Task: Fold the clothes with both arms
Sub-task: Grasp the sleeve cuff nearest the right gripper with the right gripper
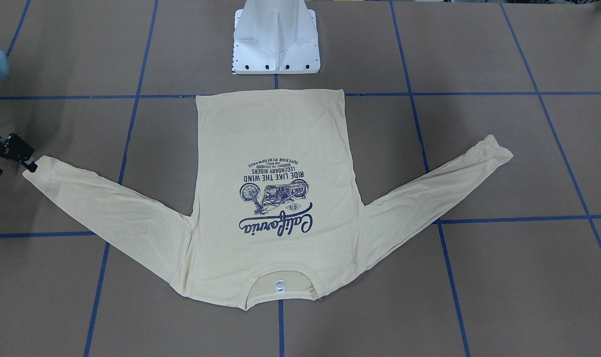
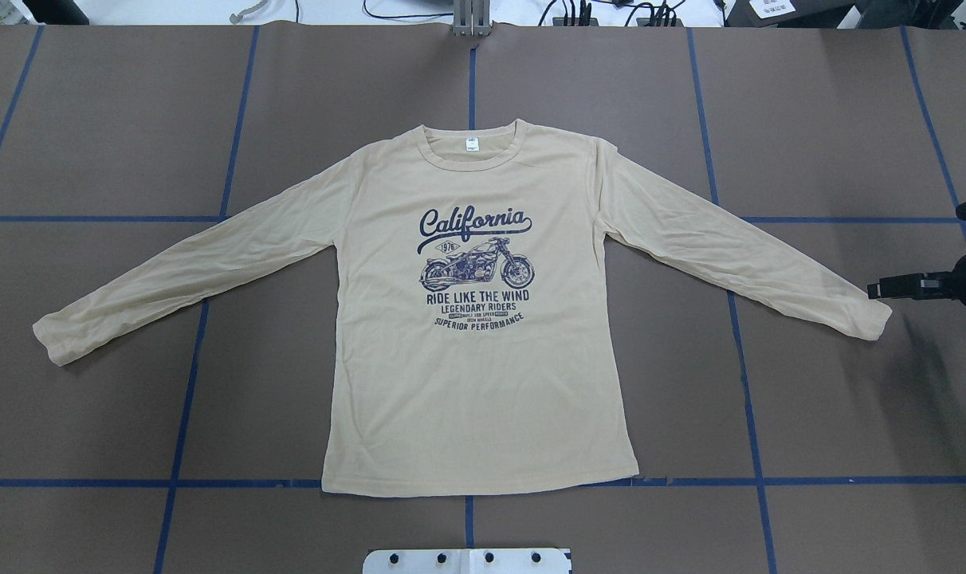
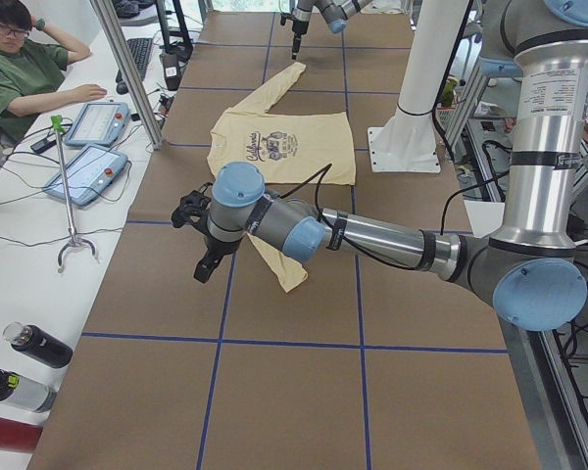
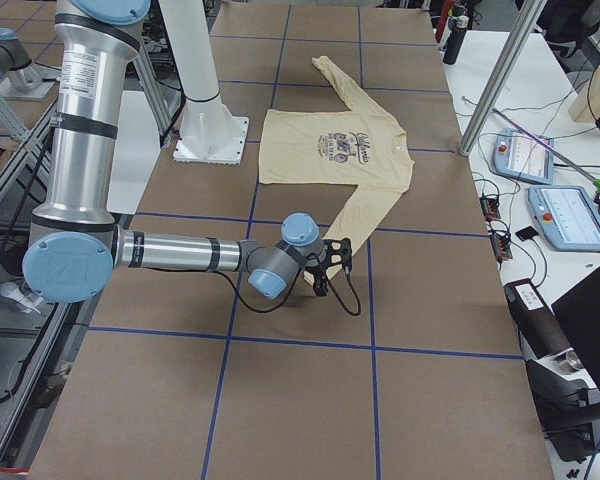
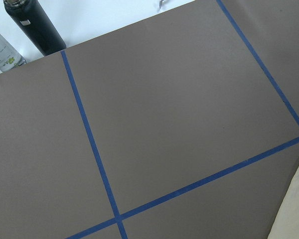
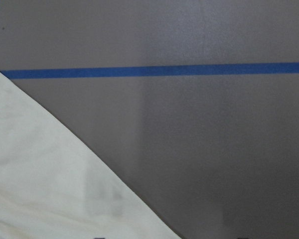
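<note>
The cream-yellow long-sleeved shirt [image 2: 483, 351] lies flat on the brown table with its navy "California" print up, neckline away from the robot and both sleeves spread. My right gripper [image 2: 875, 289] hovers low just outside the cuff of the sleeve on my right [image 1: 37, 171], apart from it and looking open; it is also in the front-facing view [image 1: 30, 164]. My left gripper [image 3: 202, 257] hangs over the table near the other cuff [image 3: 292, 279]. It shows only in the left side view, and it is open. Only a corner of the shirt's cloth [image 5: 298, 209] shows in the left wrist view.
The white pedestal base [image 1: 275, 44] stands just behind the shirt's hem. Blue tape lines [image 2: 188, 383] grid the table. Bottles [image 3: 34, 348], control tablets [image 3: 83, 171] and a seated person [image 3: 24, 69] are at a white side table beyond the far edge.
</note>
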Controlling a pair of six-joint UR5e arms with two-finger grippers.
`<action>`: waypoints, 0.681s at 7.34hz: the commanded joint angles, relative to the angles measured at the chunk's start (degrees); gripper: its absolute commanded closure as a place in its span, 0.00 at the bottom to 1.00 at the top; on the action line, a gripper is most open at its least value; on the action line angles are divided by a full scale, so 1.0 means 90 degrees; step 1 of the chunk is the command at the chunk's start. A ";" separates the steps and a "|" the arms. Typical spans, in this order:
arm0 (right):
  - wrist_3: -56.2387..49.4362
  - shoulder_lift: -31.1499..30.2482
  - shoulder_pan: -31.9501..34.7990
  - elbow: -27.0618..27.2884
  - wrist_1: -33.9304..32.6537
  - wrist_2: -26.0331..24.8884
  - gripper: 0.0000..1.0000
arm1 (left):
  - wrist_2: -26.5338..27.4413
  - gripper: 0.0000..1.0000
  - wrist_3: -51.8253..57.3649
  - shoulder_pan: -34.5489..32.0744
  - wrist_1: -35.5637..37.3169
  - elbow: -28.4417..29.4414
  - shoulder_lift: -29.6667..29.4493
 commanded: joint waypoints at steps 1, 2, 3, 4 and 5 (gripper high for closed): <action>0.0074 -0.0073 -0.0163 -0.0152 0.0268 -0.0095 0.17 | -0.0003 0.00 0.0002 0.0000 0.0000 -0.0001 0.0012; 0.0084 -0.0083 -0.0348 -0.0152 0.0248 -0.0356 0.19 | -0.0003 0.00 0.0002 0.0000 0.0000 -0.0001 0.0022; 0.0103 -0.0093 -0.0465 -0.0152 0.0248 -0.0465 0.18 | -0.0003 0.00 0.0002 0.0000 0.0000 0.0009 0.0022; 0.0123 -0.0112 -0.0496 -0.0152 0.0248 -0.0486 0.19 | -0.0003 0.00 0.0002 0.0000 0.0000 0.0009 0.0022; 0.0133 -0.0112 -0.0525 -0.0132 0.0248 -0.0515 0.25 | -0.0003 0.00 0.0002 0.0000 0.0000 0.0009 0.0032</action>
